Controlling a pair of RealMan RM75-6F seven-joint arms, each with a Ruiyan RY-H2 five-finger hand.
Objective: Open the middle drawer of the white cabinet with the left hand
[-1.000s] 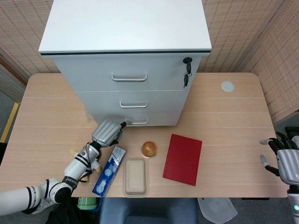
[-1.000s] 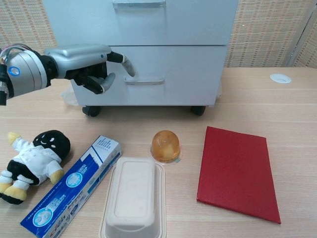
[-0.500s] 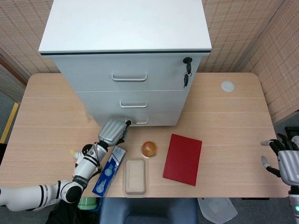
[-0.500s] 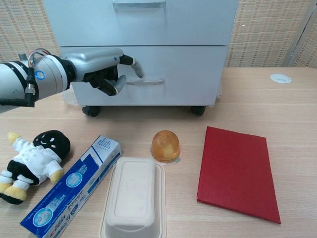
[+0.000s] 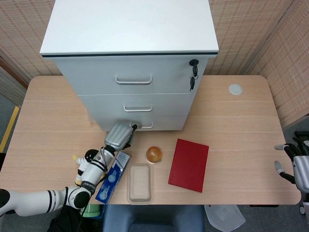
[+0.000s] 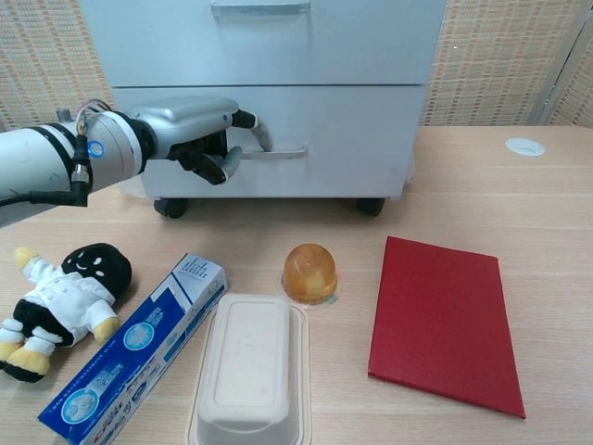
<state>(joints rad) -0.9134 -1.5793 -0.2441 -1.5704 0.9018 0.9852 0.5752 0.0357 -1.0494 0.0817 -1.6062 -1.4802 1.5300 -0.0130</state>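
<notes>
The white cabinet (image 5: 130, 29) stands at the back of the table with all three drawers closed. Its middle drawer handle (image 5: 138, 108) shows again at the top edge of the chest view as the handle (image 6: 259, 6). My left hand (image 5: 119, 135) (image 6: 199, 134) is lower down, by the left end of the bottom drawer handle (image 6: 275, 150). One finger reaches to that handle, the thumb sits below it, and the other fingers are curled under; it holds nothing. My right hand (image 5: 295, 163) hangs off the table's right edge with its fingers spread.
In front of the cabinet lie a toothpaste box (image 6: 139, 348), a beige lidded container (image 6: 250, 366), an orange dome (image 6: 309, 273), a red book (image 6: 445, 320) and a plush doll (image 6: 60, 301). Keys (image 5: 193, 77) hang from the top drawer's lock. A white disc (image 5: 235, 89) sits far right.
My left hand has moved right and toward the cabinet, its extended finger now at the left end of the bottom drawer handle. My right hand has drifted slightly further right.
</notes>
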